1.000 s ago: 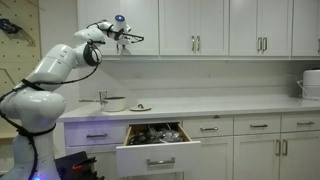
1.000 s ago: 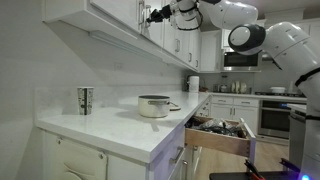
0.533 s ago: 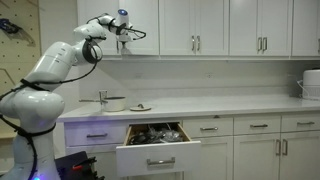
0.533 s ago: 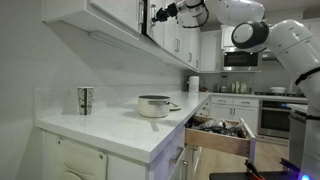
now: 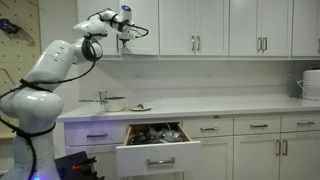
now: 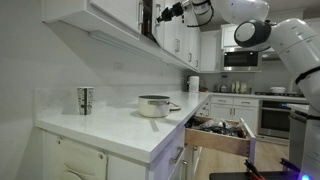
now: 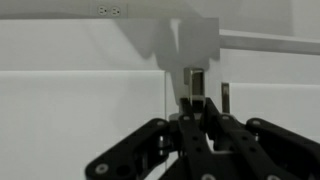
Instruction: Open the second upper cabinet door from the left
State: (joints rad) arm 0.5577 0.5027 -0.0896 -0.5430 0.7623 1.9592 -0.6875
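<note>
Pincer (image 5: 128, 31) is up at the upper cabinet row, at the seam between the first and second doors from the left. The wrist view shows the pincer (image 7: 195, 100) narrow, fingers (image 7: 186, 97) closed on either side of a vertical handle (image 7: 193, 80). The neighbouring door's handle (image 7: 226, 95) is just beside it, apart from the fingers.

Second door (image 5: 142, 25) is ajar. In an exterior view a dark gap (image 6: 146, 20) shows at its handle edge, where the pincer (image 6: 160, 14) is. The hinge edge is on the side away from the arm. The next doors along are shut, with paired handles (image 5: 195, 43) at their seam.

Room:
- The arm (image 5: 60, 62) comes in from the side of the first door, elbow bent, forearm level with the cabinet bottom edge.
- There is a tall open band between the cabinet bottom edge and the surface (image 5: 230, 104).
- A pot (image 5: 113, 102) and its lid (image 5: 140, 107) sit on the surface below the door, well apart from it.
- A cup (image 6: 85, 99) stands near the back wall, beside the pot (image 6: 153, 105).
- A lower drawer (image 5: 158, 150) is pulled out past the surface's front edge, full of utensils. It is the only thing projecting into the aisle and sits well below the pincer.
- A white appliance (image 5: 311, 83) stands at the far end of the surface.
</note>
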